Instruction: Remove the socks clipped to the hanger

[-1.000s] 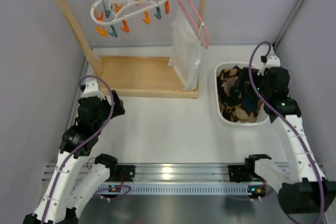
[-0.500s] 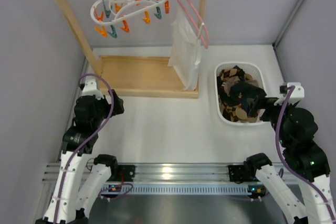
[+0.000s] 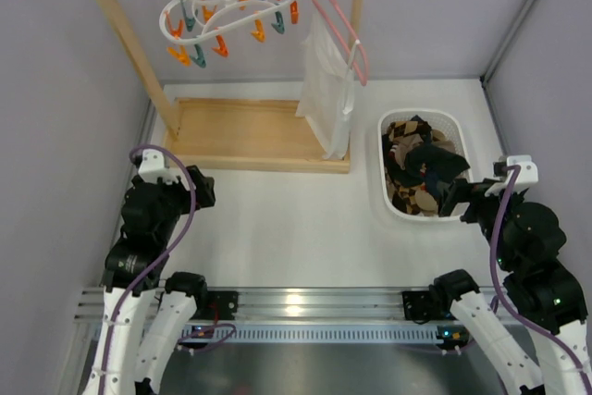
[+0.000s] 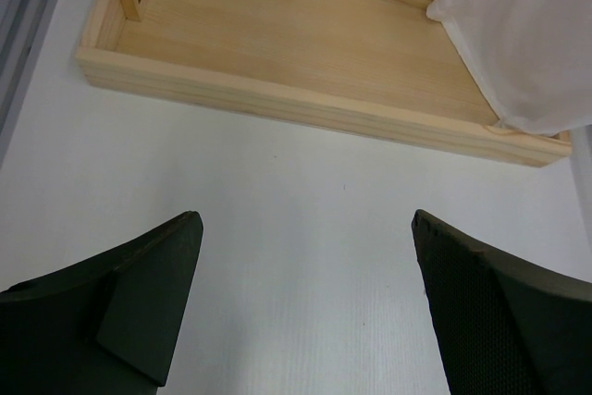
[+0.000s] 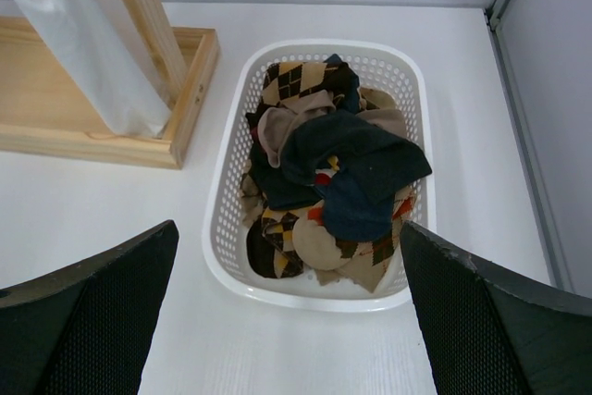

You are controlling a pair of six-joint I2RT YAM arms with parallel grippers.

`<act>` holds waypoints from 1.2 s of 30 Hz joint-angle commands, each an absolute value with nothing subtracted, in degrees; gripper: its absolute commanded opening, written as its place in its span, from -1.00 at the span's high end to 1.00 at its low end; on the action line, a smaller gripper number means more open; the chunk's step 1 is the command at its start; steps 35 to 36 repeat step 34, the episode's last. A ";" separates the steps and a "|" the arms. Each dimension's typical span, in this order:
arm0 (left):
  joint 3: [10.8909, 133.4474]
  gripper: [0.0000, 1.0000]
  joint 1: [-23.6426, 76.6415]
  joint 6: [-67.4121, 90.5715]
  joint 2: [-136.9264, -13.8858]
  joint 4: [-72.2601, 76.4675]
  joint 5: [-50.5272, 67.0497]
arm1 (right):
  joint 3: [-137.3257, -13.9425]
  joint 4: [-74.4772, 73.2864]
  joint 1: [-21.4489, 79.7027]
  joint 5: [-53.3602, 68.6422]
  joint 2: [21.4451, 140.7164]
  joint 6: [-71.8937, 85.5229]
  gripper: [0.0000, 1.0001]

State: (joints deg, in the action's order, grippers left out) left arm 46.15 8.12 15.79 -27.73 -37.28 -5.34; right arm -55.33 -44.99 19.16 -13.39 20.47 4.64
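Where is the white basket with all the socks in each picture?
Top external: the basket sits at the middle right.
Left wrist: not in it.
Right wrist: the basket fills the middle.
Shared landmark: the wooden rack base, left of the basket in both of those views, and across the top of the left wrist view.

In the basket (image 5: 225,228) the lower socks (image 5: 356,168) are buried under the dark top one, so the count is unreadable. Fingers of the left end effector (image 4: 305,228) and right end effector (image 5: 289,233) run off the bottom edge of their wrist views. In the top view, the pegs (image 3: 220,46) on the hanger (image 3: 231,20) are too small to tell open from closed.
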 commanded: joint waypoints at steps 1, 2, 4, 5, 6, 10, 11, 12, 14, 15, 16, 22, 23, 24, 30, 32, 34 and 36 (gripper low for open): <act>45.44 -0.97 8.44 14.85 -25.67 -33.67 -4.75 | -54.40 -45.79 20.21 -16.08 19.60 4.13 -0.99; 45.27 -0.97 8.87 14.77 -25.49 -33.49 -4.92 | -54.32 -45.70 20.39 -16.17 19.60 4.48 -0.99; 45.18 -0.97 9.40 14.77 -26.10 -33.40 -5.18 | -53.96 -45.35 20.39 -15.12 20.21 4.92 -0.99; 45.18 -0.97 9.40 14.77 -26.36 -33.49 -5.10 | -53.96 -45.44 20.39 -15.12 20.48 5.10 -0.99; 45.18 -0.97 9.49 14.85 -26.28 -33.40 -5.10 | -53.96 -45.44 20.39 -15.20 20.83 5.27 -0.99; 45.09 -0.97 9.58 14.85 -26.11 -33.40 -4.83 | -53.96 -45.44 20.39 -15.91 21.18 5.54 -0.99; 45.09 -0.97 9.75 14.94 -26.10 -33.40 -4.75 | -53.96 -45.44 20.39 -15.91 20.83 5.62 -0.99; 45.09 -0.97 9.84 14.94 -26.02 -33.40 -4.66 | -53.79 -45.35 20.39 -16.00 20.66 5.62 -0.99; 45.09 -0.97 10.80 14.94 -26.02 -33.49 -4.83 | -53.61 -45.00 20.48 -16.00 20.13 5.54 -0.99; 45.00 -0.97 11.33 14.94 -26.02 -33.49 -5.01 | -53.61 -44.91 20.48 -15.91 20.04 5.54 -0.99; 45.00 -0.97 11.69 14.94 -25.93 -33.49 -5.71 | -53.53 -44.91 20.39 -15.91 20.04 5.54 -0.99; 45.00 -0.97 12.22 15.03 -25.49 -33.57 -6.50 | -53.53 -44.91 20.48 -15.91 20.21 5.54 -0.99; 45.00 -0.97 12.22 15.12 -25.40 -33.49 -6.50 | -53.61 -44.91 20.57 -15.91 20.21 5.54 -0.99; 44.91 -0.97 12.22 15.12 -25.49 -33.49 -6.59 | -53.61 -44.91 20.57 -15.65 20.30 5.54 -0.99; 44.91 -0.97 12.22 15.12 -25.49 -33.49 -6.42 | -53.70 -45.09 20.48 -15.73 19.51 5.54 -0.99; 44.91 -0.97 12.22 15.12 -25.49 -33.57 -6.50 | -53.70 -45.09 20.57 -15.65 19.60 5.54 -0.99; 44.91 -0.97 12.22 15.12 -25.49 -33.57 -6.68 | -53.70 -45.00 20.57 -15.73 19.60 5.54 -0.99; 44.91 -0.97 12.22 15.12 -25.49 -33.57 -6.68 | -53.70 -45.00 20.57 -15.73 19.60 5.54 -0.99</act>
